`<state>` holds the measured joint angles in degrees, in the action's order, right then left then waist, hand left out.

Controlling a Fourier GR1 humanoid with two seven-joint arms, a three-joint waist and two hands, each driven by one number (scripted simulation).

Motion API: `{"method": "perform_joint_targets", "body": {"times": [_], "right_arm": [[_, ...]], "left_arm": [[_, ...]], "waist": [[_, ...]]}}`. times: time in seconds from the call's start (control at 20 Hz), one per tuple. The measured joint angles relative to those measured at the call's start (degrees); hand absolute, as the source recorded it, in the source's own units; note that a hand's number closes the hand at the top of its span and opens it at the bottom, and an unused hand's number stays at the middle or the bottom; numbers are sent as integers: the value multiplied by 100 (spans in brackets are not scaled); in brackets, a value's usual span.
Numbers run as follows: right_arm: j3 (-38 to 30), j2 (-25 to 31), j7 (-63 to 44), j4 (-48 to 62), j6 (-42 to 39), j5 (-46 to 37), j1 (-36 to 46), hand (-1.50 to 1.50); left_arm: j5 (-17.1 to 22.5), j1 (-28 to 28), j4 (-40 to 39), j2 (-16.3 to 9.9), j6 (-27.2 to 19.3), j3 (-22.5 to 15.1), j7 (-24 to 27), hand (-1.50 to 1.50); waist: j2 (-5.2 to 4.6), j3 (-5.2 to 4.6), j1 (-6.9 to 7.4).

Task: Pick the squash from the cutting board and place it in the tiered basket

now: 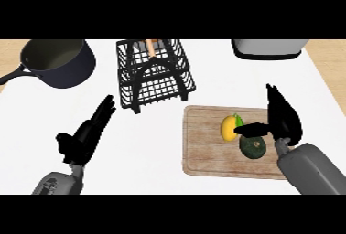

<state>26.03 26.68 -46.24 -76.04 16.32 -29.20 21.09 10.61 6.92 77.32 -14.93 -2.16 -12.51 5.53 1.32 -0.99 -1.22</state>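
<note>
A dark green round squash (254,147) lies on the wooden cutting board (209,151) at the right, next to a yellow fruit (229,128) with a green leaf. My right hand (282,116) hovers over the board's right side, fingers straight and pointing away, thumb stretched left just above the squash and touching the yellow fruit's edge. It holds nothing. The black wire tiered basket (154,75) stands at the back centre with an orange item (153,47) in its upper tier. My left hand (84,137) rests open at the left, fingers up.
A dark saucepan (57,61) with its handle to the left sits at the back left. A grey appliance (269,48) stands at the back right. Wooden strips show beyond the white counter's left and right edges.
</note>
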Motion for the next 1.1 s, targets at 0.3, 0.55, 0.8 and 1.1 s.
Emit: {"method": "perform_joint_targets", "body": {"times": [0.3, 0.55, 0.8, 1.1], "right_arm": [[386, -36, -1735, -1094, -1504, 70, 542, -150], [423, -221, -2306, -1668, -1919, -52, 676, -150], [374, -268, -2472, -1602, -2094, -555, 584, -150], [114, -491, -2528, -1424, -2310, -773, 225, -150]], "left_arm": [[-11, -39, 4, 15, 14, 4, 16, 0], [-5, -4, -21, 26, 32, 65, 24, 0], [-78, 39, -87, 108, -2, 39, 73, 0], [-80, 37, -85, 107, 36, 73, 59, 0]], "waist": [[-8, 44, -7], [-43, 66, 0], [-75, 73, 5], [-91, 80, 25]]}}
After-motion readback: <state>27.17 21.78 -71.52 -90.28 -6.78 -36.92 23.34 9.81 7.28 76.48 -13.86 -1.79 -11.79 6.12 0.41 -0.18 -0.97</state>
